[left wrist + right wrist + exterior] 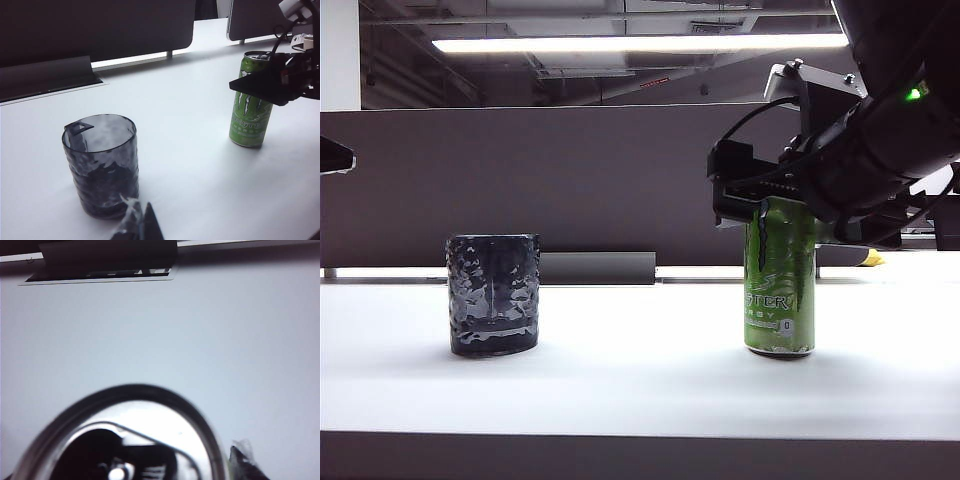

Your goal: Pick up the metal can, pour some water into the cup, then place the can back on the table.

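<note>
The green metal can stands upright on the white desk, well apart from the dark dimpled cup on the other side. The right gripper sits around the can's top with its jaws spread wide, not visibly squeezing it. The left gripper hangs near the cup; its jaws are shut on nothing.

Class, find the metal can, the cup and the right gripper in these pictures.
metal can (779, 300): exterior view, green side wall with lettering.
cup (493, 293): exterior view, dimpled front wall.
right gripper (765, 205): exterior view, at the can's top.
</note>
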`<action>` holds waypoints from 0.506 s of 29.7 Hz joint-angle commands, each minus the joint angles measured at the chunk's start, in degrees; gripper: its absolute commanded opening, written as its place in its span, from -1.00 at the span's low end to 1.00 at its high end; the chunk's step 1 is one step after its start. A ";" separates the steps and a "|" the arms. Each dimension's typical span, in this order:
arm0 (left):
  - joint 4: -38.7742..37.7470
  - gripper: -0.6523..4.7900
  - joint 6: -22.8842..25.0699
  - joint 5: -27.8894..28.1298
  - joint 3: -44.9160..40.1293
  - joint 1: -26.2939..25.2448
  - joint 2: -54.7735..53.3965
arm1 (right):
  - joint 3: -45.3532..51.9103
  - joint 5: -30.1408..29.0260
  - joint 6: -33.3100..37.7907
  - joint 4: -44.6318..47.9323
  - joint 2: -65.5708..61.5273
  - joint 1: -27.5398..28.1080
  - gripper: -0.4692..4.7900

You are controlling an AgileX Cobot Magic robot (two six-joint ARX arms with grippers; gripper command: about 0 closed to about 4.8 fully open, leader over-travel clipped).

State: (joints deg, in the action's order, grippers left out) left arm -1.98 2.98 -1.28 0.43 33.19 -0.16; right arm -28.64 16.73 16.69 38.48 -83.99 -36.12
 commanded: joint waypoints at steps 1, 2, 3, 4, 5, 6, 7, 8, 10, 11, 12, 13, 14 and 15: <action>0.77 -0.78 0.00 -0.02 0.07 -0.04 -0.07 | -0.15 0.04 -0.22 0.55 0.22 -0.11 0.87; 0.77 -0.78 0.00 0.00 0.07 -0.04 -0.07 | -0.15 0.02 -0.24 0.52 0.22 -0.11 0.72; 0.77 -0.78 0.00 0.00 0.07 -0.04 -0.07 | -0.15 0.02 -0.28 0.52 0.22 -0.11 0.58; 0.77 -0.78 0.00 -0.02 0.07 -0.04 -0.07 | -0.15 0.02 -0.44 0.52 0.22 -0.11 0.48; 0.77 -0.78 0.00 0.00 0.07 -0.04 -0.07 | -0.15 0.02 -0.44 0.52 0.22 -0.11 0.44; 0.77 -0.78 0.00 -0.02 0.07 -0.04 -0.07 | -0.15 0.04 -0.44 0.52 0.22 -0.13 0.44; 0.77 -0.78 0.00 -0.02 0.07 -0.04 -0.07 | -0.15 0.04 -0.44 0.52 0.22 -0.13 0.44; 0.77 -0.78 0.00 0.00 0.07 -0.04 -0.07 | -0.15 0.04 -0.44 0.52 0.22 -0.13 0.44; 0.77 -0.78 0.00 -0.02 0.07 -0.04 -0.07 | -0.15 0.02 -0.44 0.52 0.22 -0.13 0.44; 0.77 -0.78 0.00 0.00 0.07 -0.04 -0.07 | -0.15 0.02 -0.44 0.52 0.22 -0.13 0.44; 0.77 -0.78 0.00 -0.02 0.07 -0.04 -0.07 | -0.15 0.04 -0.44 0.52 0.22 -0.11 0.44; 0.77 -0.78 0.00 0.00 0.07 -0.04 -0.07 | -0.15 0.04 -0.44 0.52 0.22 -0.11 0.44; 0.77 -0.78 0.00 0.00 0.07 -0.04 -0.07 | -0.15 0.04 -0.44 0.52 0.22 -0.11 0.44; 0.77 -0.78 0.00 0.00 0.07 -0.04 -0.07 | -0.15 0.04 -0.44 0.52 0.22 -0.11 0.44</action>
State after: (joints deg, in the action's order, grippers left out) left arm -1.98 2.98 -1.28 0.43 33.19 -0.21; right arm -28.64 16.75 16.19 38.24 -83.99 -36.12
